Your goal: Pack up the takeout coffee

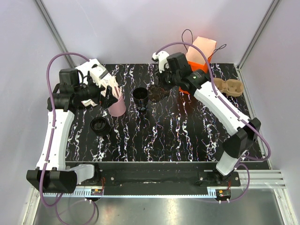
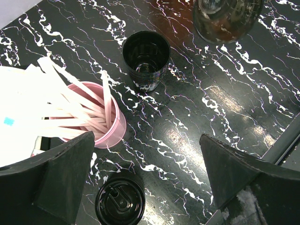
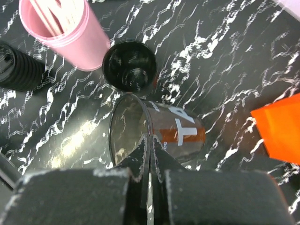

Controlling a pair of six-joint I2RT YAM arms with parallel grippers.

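A stack of black cup lids stands on the table's left part; it also shows below my left gripper [image 2: 120, 201] and at the right wrist view's left edge [image 3: 18, 65]. My left gripper [image 1: 110, 93] hangs open over the table [image 2: 146, 136], nothing between its fingers, with the pink cup just beside it. My right gripper [image 1: 161, 86] is shut on the rim of a clear plastic cup [image 3: 159, 131] with an orange band, held tilted [image 1: 157, 92]. The orange bag [image 1: 201, 49] stands at the back right.
A lidless black cup [image 1: 140, 96] stands mid-table, right next to the clear cup [image 2: 225, 18]. A pink cup of wooden sticks [image 1: 116, 105] stands between it and the stack of lids. A cardboard cup carrier [image 1: 228, 86] lies at the right. An orange bag corner [image 3: 279, 131] is near the right gripper.
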